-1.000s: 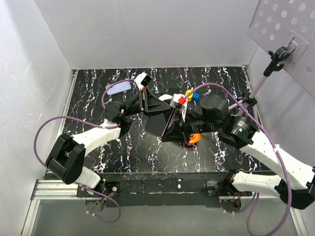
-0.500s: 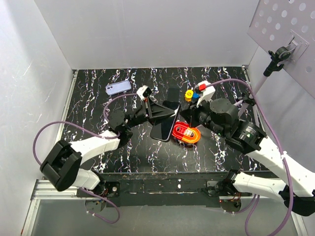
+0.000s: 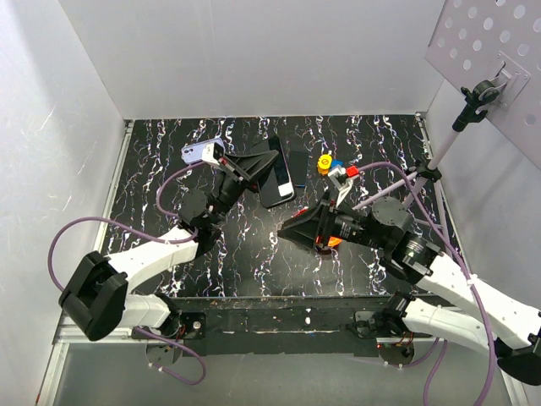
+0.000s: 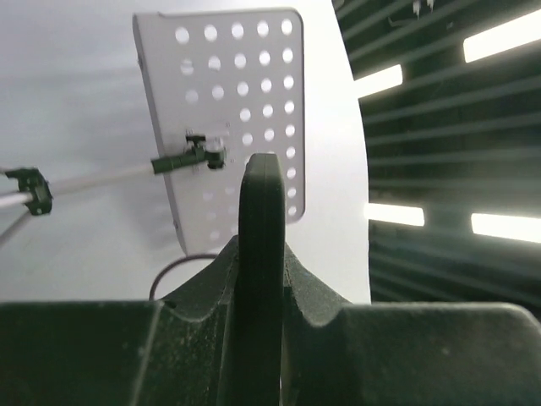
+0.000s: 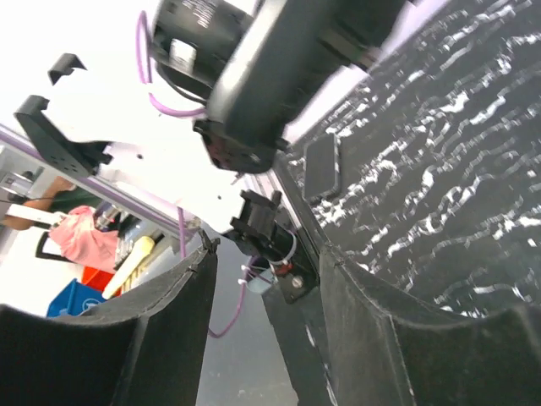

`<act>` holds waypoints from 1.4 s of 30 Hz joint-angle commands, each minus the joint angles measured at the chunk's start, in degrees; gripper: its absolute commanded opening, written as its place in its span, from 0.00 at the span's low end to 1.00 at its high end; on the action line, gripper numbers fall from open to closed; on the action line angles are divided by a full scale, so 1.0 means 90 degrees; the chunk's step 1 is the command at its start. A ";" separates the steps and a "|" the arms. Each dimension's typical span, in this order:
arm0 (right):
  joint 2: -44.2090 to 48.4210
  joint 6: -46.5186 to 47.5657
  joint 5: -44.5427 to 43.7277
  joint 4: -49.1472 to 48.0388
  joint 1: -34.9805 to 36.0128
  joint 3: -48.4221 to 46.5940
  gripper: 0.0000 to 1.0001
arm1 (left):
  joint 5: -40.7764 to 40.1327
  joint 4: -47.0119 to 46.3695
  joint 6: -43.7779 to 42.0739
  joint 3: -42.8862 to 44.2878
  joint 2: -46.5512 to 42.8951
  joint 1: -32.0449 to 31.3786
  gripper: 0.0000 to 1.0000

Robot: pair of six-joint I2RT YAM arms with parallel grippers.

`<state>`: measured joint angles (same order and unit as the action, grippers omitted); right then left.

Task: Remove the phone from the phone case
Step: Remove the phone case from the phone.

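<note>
My left gripper [image 3: 264, 167] is shut on a black phone [image 3: 275, 179] and holds it tilted above the back middle of the table. In the left wrist view the phone [image 4: 260, 203] stands edge-on, pinched between the fingers [image 4: 338, 313]. Whether a phone case is still round it I cannot tell. A flat black rectangle [image 3: 297, 162] lies on the table just to its right. My right gripper [image 3: 284, 230] hangs open over the table's middle, apart from the phone. In the right wrist view nothing is between its fingers [image 5: 169, 321].
A lavender case-like slab [image 3: 203, 152] lies at the back left. Small yellow [image 3: 324, 161] and blue [image 3: 337, 165] pieces sit at the back middle. An orange object [image 3: 332, 242] lies under the right arm. A perforated panel [image 3: 486, 59] stands on the right.
The right gripper opened over the table's middle. The left arm carried the phone back and to the left.
</note>
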<state>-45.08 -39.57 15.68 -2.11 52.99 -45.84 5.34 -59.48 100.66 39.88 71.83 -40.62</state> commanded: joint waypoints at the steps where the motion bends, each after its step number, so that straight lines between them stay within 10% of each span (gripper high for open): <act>1: -0.0332 -0.0311 0.0348 -0.2001 0.0049 -0.0023 0.60 | -0.1003 -0.0899 0.0143 0.0285 0.0289 -0.0018 0.00; 26: -0.1104 0.0403 -0.1498 -0.2539 0.0128 -0.0463 0.45 | -0.1668 -0.2199 0.0104 0.0491 0.1042 -0.0438 0.00; 42: -0.1378 0.2976 -0.2816 -0.0968 0.0596 -0.0658 0.01 | -0.0411 -0.0453 0.1110 0.0754 0.0389 -0.0477 0.00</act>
<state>-56.31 -28.67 -4.36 -17.50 57.71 -49.89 -6.81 -67.26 104.55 42.65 81.60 -43.75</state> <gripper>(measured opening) 0.322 0.149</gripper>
